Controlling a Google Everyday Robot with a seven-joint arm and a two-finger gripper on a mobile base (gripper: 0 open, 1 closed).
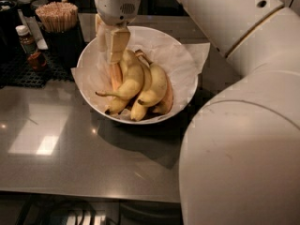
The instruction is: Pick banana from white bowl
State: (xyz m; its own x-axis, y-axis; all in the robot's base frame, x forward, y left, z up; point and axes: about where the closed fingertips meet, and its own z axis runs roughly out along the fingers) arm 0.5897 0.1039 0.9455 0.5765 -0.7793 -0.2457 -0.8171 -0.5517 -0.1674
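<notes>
The white bowl (183,62), wide and lined with crinkled white paper, stands on the grey counter and holds several yellow bananas (133,81), some with brown marks. My gripper (112,50) hangs from above over the left part of the bowl. Its beige fingers (119,42) are a little apart, with their tips just above the upper ends of the left bananas and nothing held between them. The big white arm fills the right side of the view and hides the counter there.
A dark cup of wooden sticks (57,17) stands at the back left beside a small brown bottle (28,46) on a black mat (23,71). The grey counter (70,149) stretches in front of the bowl to its front edge.
</notes>
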